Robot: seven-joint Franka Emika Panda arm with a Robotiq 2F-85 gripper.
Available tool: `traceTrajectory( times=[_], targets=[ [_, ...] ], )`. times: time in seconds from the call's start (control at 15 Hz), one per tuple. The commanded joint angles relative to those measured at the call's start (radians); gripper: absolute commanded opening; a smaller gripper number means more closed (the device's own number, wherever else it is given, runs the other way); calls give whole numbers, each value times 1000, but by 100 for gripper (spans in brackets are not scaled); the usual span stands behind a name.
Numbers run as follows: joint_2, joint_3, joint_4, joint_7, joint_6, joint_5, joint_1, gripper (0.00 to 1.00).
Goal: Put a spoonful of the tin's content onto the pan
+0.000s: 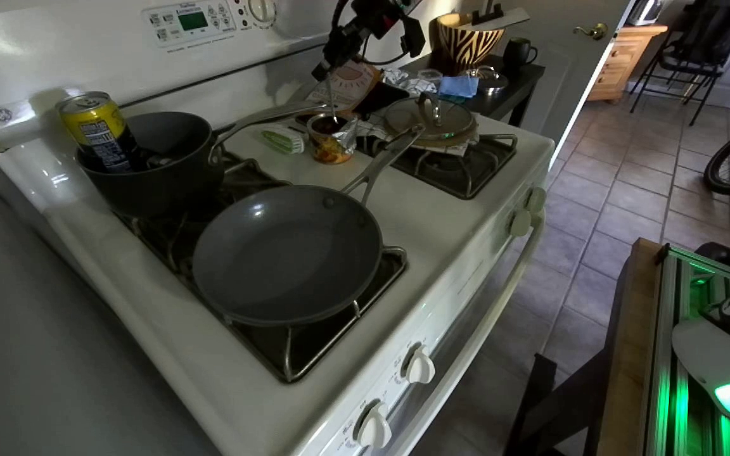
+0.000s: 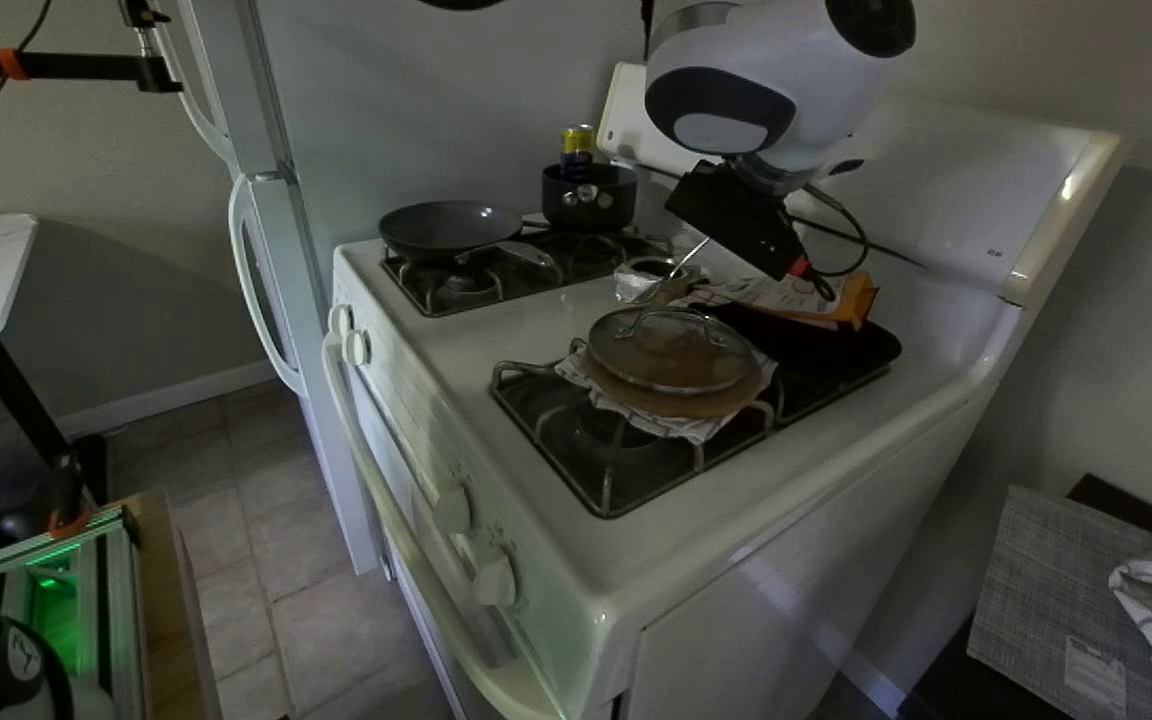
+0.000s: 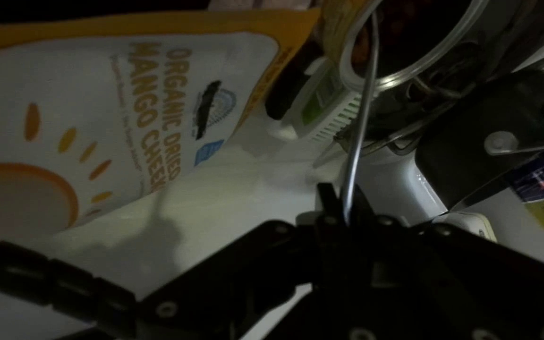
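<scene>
— Where do we have the tin (image 1: 331, 151)?
— Upright on the white stovetop (image 1: 441, 209). In the wrist view we make out reddish-brown content (image 3: 395, 22) in its dark mouth; how much, we cannot tell.
— And our tool?
— We take it for a spoon (image 3: 360, 127), thin in the handle, its head hidden in the tin.
— How do the 2 lie from the claw (image 3: 344, 196)?
— The claw is narrow, its fingers pinching that handle. We find the tin below, out ahead of the fingertips, and the handle's long axis slants from the grip down into the mouth. Whether it touches the rim, we cannot tell.
— With 1 arm (image 2: 746, 90), there is no choosing. What does our move turn on?
— That slant, we judge: we should draw the spoon up along its own axis, off the rim, then level it before any carrying.
— Carrying which way?
— To the pan (image 1: 289, 253). In both exterior views the tin lies between claw and pan, so we would carry onward past it. The pot (image 1: 162, 187), a yellow can (image 1: 96, 126) in it, sits near the pan; a wide swing could knock it.
</scene>
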Motion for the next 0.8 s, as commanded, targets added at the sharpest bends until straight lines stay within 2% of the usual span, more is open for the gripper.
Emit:
traceTrajectory(
  times=[0.0, 0.73],
  targets=[
    [46, 6, 35, 79, -42, 44, -20, 2],
    [96, 10, 82, 117, -90, 226, -43, 2]
  ],
)
